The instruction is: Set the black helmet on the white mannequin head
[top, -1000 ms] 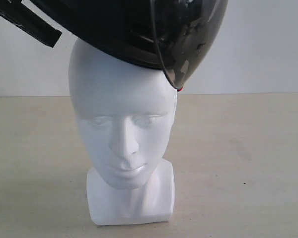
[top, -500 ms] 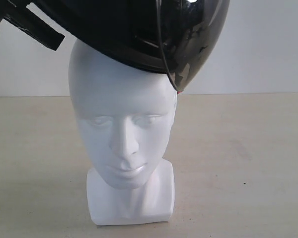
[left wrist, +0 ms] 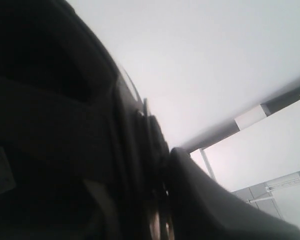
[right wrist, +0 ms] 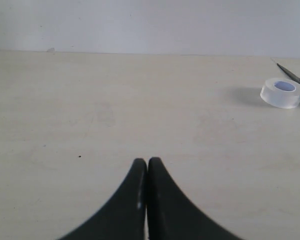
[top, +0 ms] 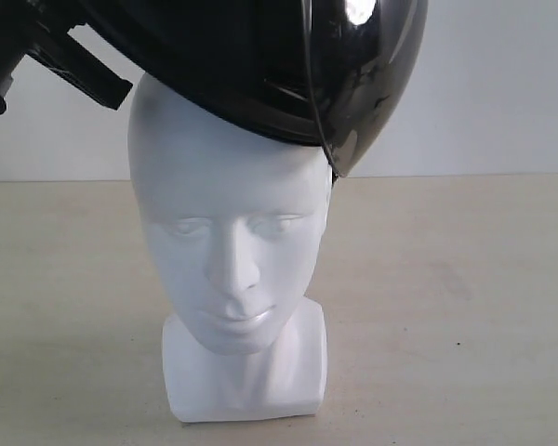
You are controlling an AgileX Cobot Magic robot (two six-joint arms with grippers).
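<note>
**Exterior view:** The black helmet point(top: 242, 56) sits tilted over the crown of the white mannequin head point(top: 228, 214). Its rim touches the top of the skull, and its tinted visor point(top: 363, 84) hangs down past the forehead on the right. The face and ears are uncovered. The head stands upright on its squarish base on a pale table point(top: 446, 307). The left gripper point(top: 65, 56) is at the helmet's upper-left edge.

**Left wrist view:** Up close and dark, the left gripper point(left wrist: 155, 200) pinches the helmet's point(left wrist: 65, 125) rim. One finger point(left wrist: 215, 210) lies against the outer shell. The dark lining with a small pale label point(left wrist: 0, 172) fills the other side.

**Right wrist view:** The right gripper point(right wrist: 147, 167) hangs low over the bare table point(right wrist: 90, 125) with its two fingers pressed together and nothing between them. A roll of clear tape point(right wrist: 282, 92) lies well apart from it, beside a thin dark object point(right wrist: 295, 75) at the frame's edge.
</note>
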